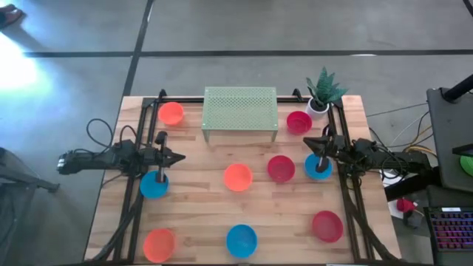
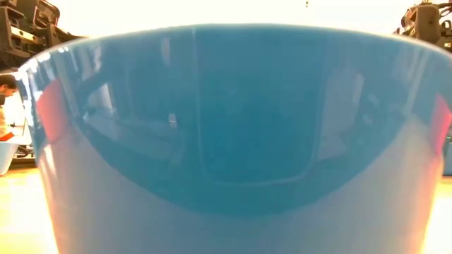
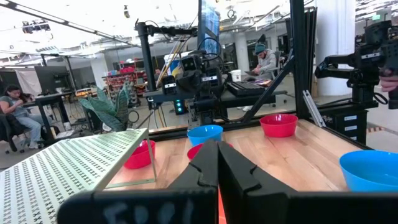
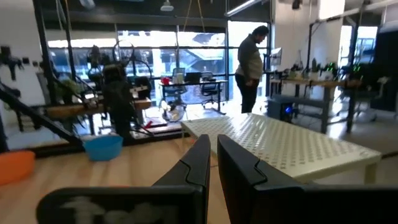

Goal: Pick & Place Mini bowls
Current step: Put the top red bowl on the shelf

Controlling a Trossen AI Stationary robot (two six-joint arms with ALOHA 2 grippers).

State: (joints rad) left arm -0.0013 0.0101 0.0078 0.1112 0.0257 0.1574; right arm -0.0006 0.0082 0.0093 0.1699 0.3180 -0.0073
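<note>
Hovering clenched and empty, the right gripper (image 1: 307, 140) is sitting just above a blue bowl (image 1: 318, 168); the left gripper (image 1: 179, 157), also clenched, is waiting.

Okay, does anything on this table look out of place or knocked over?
Nothing is spilled or tipped: every mini bowl sits upright on the table, apart from the others. One oddity: the blue bowl at the near edge stands right against the low camera, filling its view.
</note>
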